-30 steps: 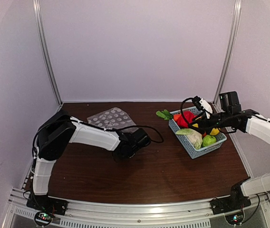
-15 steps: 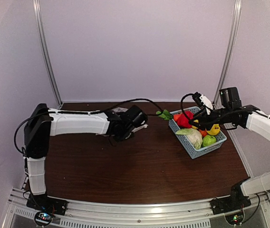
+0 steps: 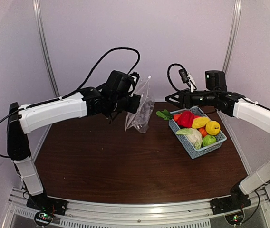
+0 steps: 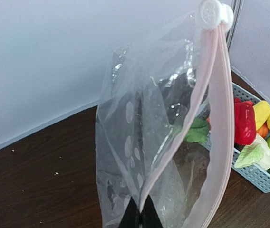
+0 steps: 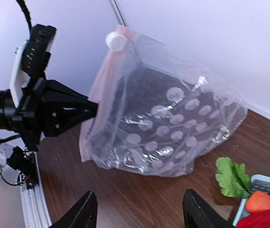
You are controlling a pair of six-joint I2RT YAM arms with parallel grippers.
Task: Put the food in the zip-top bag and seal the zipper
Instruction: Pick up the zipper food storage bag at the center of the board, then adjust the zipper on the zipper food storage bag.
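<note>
clear zip-top bag (image 3: pixel 141 111) pinched in left hand (image 4: pixel 139 216); right wrist shows right hand (image 5: pixel 140 210) wide.

A clear zip-top bag (image 3: pixel 142 111), part of it printed with white polka dots, shows a pale pink zipper (image 4: pixel 216 118) strip capped by a white slider (image 4: pixel 211 12). Beneath it the surface (image 3: pixel 139 166) is dark brown. Toward the surface's right edge, a light-blue mesh basket (image 3: pixel 205 150) carries a red pepper (image 3: pixel 186 118), yellow fruits (image 3: pixel 213 127), a green fruit (image 3: pixel 209 140), a small orange piece (image 3: pixel 202 132) and a pale, green-tinged cabbage (image 3: pixel 192 137). Bright leafy greens (image 3: pixel 163 114) lie just beside the basket. The left arm (image 3: pixel 54 111) and right arm (image 3: pixel 258 116) wear white shells with black joints and cables, against pale lilac-white walls (image 3: pixel 139 47).
</note>
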